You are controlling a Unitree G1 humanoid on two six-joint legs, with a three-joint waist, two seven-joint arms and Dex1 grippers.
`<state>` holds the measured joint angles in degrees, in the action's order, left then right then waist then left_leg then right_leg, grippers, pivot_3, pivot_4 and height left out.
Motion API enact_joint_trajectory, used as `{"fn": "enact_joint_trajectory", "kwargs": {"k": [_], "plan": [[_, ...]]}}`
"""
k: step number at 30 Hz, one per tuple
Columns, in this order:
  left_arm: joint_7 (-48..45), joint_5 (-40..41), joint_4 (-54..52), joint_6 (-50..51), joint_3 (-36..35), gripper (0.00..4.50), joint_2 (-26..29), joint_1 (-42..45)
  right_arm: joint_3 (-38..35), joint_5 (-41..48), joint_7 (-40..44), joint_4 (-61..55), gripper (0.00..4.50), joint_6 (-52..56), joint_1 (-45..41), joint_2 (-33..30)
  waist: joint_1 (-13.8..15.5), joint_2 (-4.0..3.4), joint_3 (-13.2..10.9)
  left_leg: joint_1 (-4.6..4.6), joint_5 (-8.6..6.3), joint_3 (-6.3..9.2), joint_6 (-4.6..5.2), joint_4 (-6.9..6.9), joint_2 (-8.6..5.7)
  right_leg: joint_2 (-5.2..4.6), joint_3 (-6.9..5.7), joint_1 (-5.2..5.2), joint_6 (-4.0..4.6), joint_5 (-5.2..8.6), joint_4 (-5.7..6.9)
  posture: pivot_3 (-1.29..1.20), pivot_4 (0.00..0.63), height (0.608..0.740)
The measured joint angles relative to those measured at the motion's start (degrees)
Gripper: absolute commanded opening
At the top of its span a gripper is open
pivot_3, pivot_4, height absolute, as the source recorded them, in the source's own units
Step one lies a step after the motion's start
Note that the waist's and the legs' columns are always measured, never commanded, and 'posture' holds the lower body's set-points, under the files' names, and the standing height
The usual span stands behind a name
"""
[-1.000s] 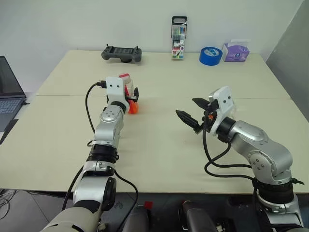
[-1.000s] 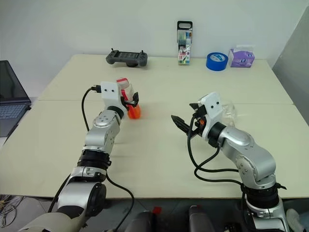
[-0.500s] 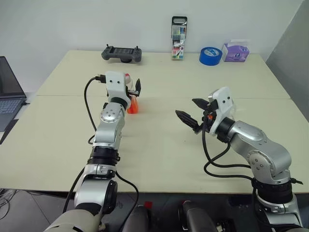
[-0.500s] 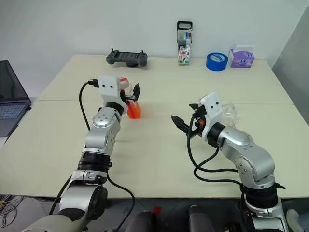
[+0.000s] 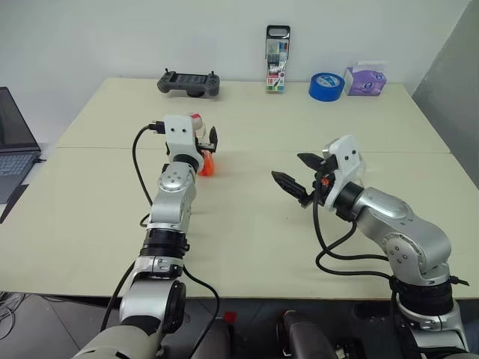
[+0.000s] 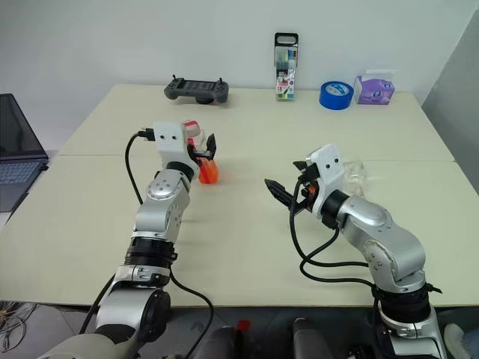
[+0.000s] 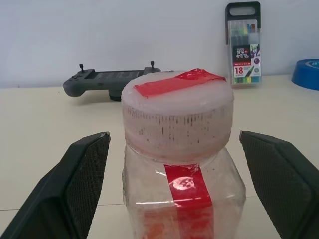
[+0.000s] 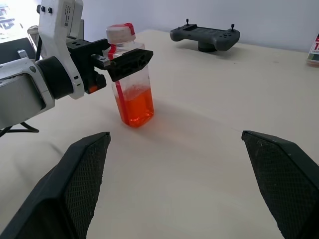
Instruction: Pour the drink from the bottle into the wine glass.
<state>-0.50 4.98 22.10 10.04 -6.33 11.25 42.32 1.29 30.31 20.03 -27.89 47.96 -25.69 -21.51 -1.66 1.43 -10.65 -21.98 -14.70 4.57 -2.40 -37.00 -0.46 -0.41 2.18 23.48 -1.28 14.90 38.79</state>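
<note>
The bottle (image 8: 130, 74) stands upright on the table, left of centre. It is clear plastic with a red stripe and a white-and-red cap (image 7: 177, 94). The orange-red drink (image 8: 134, 105) fills its lower part. My left gripper (image 5: 203, 139) is open, with one finger on each side of the bottle just below the cap, and gaps show on both sides. My right gripper (image 5: 290, 168) hangs open over the table at the right, empty and pointing toward the bottle. A clear shape that I take for the wine glass (image 6: 360, 170) shows behind my right wrist, mostly hidden.
Along the table's far edge lie a grey game controller (image 5: 188, 81), a tall marker pack (image 5: 278, 60), a blue tape roll (image 5: 326, 86) and a purple tissue pack (image 5: 365, 80). A laptop (image 5: 15, 142) sits off the left side. Bare tabletop (image 5: 247, 217) lies between my arms.
My left forearm has swung in slightly, and its gripper stays open around the bottle. The bottle and my right arm have kept still.
</note>
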Motion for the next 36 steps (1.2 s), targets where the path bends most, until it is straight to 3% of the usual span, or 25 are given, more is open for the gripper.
{"fn": "enact_joint_trajectory", "kwargs": {"k": [2,6,7,14,18,21,27,36], "plan": [[0.56,-0.05,0.0,0.24,-0.16,3.62,-0.18,0.0,0.01,0.0,-0.01,0.0,4.5,0.0,0.0,0.02,0.0,0.0,0.0,0.0,0.0,-0.01,0.0,0.0,0.0,0.0,0.0,0.0,0.0,0.0,0.0,0.0,0.15,0.74],[1.14,-0.38,0.01,0.57,-0.28,2.29,-0.17,0.0,0.02,-0.01,-0.05,0.0,4.5,0.0,0.12,0.07,0.0,0.0,0.0,0.0,0.0,-0.01,0.0,0.0,-0.01,0.0,0.0,0.0,0.0,0.0,-0.01,0.0,0.15,0.74],[1.17,-0.44,0.01,0.6,-0.32,2.17,-0.17,0.0,0.01,-0.01,-0.05,0.0,4.5,0.0,0.14,0.07,0.0,0.0,0.0,0.0,0.0,-0.02,0.0,0.0,-0.01,0.0,0.0,0.0,0.01,-0.01,0.0,0.0,0.15,0.74],[-2.09,0.2,-1.1,1.7,-0.46,2.17,1.93,-0.98,0.06,0.09,-0.07,-0.12,4.5,0.56,-0.33,-0.08,-0.23,0.0,0.0,0.08,0.0,-0.08,0.0,0.01,0.01,0.0,0.01,0.01,0.01,-0.01,0.07,0.0,0.15,0.74],[-22.43,6.09,-3.02,7.11,-0.99,2.17,18.3,-3.35,-2.85,2.55,-0.13,-2.42,4.5,3.7,-4.61,-2.09,-1.88,-0.02,-0.01,0.12,0.0,-0.07,0.0,0.1,0.09,0.23,0.05,0.22,0.02,0.0,0.17,0.0,0.15,0.74],[-30.92,9.18,0.16,8.28,-3.73,2.17,23.47,-1.6,-4.5,3.09,0.22,-3.14,4.5,4.14,-5.99,-2.89,-1.44,-0.01,-0.01,-0.03,0.0,0.07,0.0,0.11,0.13,0.24,-0.1,0.25,0.04,0.02,0.14,0.0,0.15,0.74],[-43.73,13.17,1.31,5.72,-2.97,2.17,21.81,5.3,-2.14,5.47,3.12,-2.17,4.5,4.88,-10.49,-2.52,0.31,0.03,-0.04,-0.42,0.01,0.06,0.0,-0.1,-0.09,-0.08,-0.23,0.29,0.15,-0.09,0.0,0.0,0.15,0.74],[-53.57,13.83,-6.27,4.56,5.6,2.17,16.35,-0.86,-2.21,10.26,8.41,6.12,4.5,7.52,-21.24,-3.04,-0.24,0.02,-0.04,-0.8,0.01,0.05,0.01,-0.04,-0.01,-0.37,-0.01,0.78,0.03,-0.2,0.01,0.0,0.15,0.74]]}}
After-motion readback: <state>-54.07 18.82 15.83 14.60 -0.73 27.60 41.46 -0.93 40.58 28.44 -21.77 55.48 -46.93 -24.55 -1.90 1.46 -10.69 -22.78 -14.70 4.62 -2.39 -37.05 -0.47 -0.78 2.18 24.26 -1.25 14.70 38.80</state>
